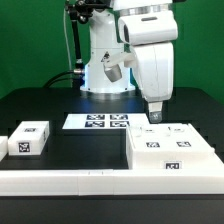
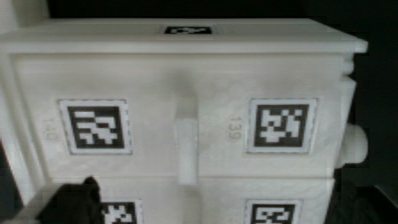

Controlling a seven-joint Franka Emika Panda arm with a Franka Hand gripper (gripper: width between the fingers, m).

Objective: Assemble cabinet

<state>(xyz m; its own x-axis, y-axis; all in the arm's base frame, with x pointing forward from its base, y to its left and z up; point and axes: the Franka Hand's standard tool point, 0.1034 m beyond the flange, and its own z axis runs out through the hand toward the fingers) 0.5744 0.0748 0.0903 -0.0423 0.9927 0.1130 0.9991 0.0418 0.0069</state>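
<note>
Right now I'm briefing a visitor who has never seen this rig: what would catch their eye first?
The big white arm fills the upper middle of the exterior view, its pincer hanging close over the cabinet at that view's right. The cabinet's black-and-white tags crowd the wrist view. A lone tagged white block sits apart at the exterior view's left.

**Two cameras, one shared cabinet**

The exterior view faces the robot base (image 1: pixel 105 75) from across the table (image 1: pixel 40 105). It sits slightly raised and far enough back to show the gripper (image 1: pixel 155 113) and the cabinet (image 1: pixel 170 150) just below it. The wrist view looks past the gripper, very close to that cabinet's tagged face.
</note>
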